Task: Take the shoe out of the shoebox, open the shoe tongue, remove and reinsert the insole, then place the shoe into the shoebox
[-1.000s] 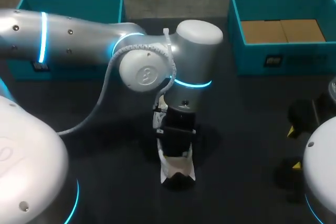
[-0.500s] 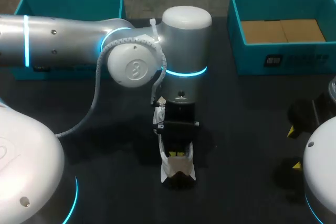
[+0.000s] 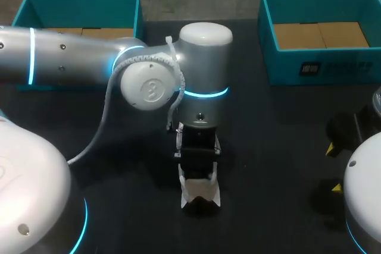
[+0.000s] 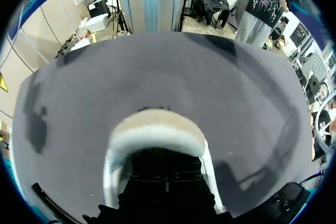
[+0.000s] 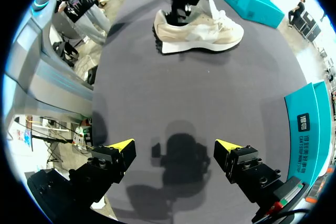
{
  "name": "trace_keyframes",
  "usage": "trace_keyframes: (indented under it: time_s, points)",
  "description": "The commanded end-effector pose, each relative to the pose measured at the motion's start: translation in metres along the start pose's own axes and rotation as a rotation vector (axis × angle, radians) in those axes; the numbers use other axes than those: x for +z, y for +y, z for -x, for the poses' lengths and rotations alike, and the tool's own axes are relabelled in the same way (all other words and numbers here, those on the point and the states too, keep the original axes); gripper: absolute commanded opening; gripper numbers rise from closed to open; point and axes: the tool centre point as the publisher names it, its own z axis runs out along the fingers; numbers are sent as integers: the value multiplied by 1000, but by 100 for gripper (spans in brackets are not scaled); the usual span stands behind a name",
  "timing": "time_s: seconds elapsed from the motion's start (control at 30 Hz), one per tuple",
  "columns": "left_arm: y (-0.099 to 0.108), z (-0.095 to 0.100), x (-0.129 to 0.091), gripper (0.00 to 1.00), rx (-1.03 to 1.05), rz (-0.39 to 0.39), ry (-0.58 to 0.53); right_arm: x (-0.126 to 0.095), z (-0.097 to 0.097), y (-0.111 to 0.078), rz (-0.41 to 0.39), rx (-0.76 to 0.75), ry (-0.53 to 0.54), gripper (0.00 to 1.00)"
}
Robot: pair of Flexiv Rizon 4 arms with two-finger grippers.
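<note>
At the middle of the black tabletop (image 3: 280, 135), the beige-and-white suede sneaker (image 3: 200, 193) stands on its sole, out of the teal cardboard shoebox (image 3: 333, 69). Our left gripper (image 3: 197, 169) is sunk in its mouth, probably for the insole; its grip we cannot tell. Our right gripper (image 5: 176, 148) hangs wide open, well apart.

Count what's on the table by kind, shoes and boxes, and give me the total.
Beige shoe: 1
Teal boxes: 2, one at the left, one at the right
Total: 3
</note>
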Motion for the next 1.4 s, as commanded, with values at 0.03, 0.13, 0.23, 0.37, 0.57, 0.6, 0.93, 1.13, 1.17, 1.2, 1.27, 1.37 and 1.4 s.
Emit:
trace_keyframes:
  time_s: [0.03, 0.13, 0.23, 0.37, 0.57, 0.6, 0.93, 1.13, 1.17, 1.2, 1.27, 1.37, 1.4]
  points:
    - [10, 1, 11, 0, -4, 7, 6, 0, -2, -1, -2, 0, -4, 100]
    - [9, 0, -4, 0, -2, 36, -14, 0, -2, -1, -2, 0, -4, 100]
    - [1, -2, -22, 0, 20, 77, -24, 0, -2, -1, -2, 0, -4, 100]
    - [-6, -3, -34, 0, 52, 122, 6, 0, -2, -1, -2, 0, -4, 100]
    - [1, -3, -14, 0, 63, 112, 73, 0, -2, -1, -2, 0, -4, 100]
    - [3, -3, -9, 0, 58, 108, 82, 0, -2, -1, -2, 0, -4, 100]
    - [14, 4, 12, 0, 36, 80, 56, 0, -2, -1, -2, 0, -4, 100]
    - [2, 1, -17, 0, 49, 128, 13, 0, -2, -1, -2, 0, -4, 100]
    - [-1, 0, -24, 0, 49, 147, 10, 0, -2, -1, -2, 0, -4, 100]
    - [-3, 0, -32, 0, 47, 163, 2, 0, -2, -1, -2, 0, -4, 100]
    - [-7, -1, -46, 0, 42, 194, -19, 0, -2, -1, -2, 0, -4, 100]
    - [-7, -2, -61, 0, 21, 229, -56, 0, -2, -1, -2, 0, -4, 100]
    - [-6, -2, -64, 0, 16, 237, -64, 0, -2, -1, -2, 0, -4, 100]
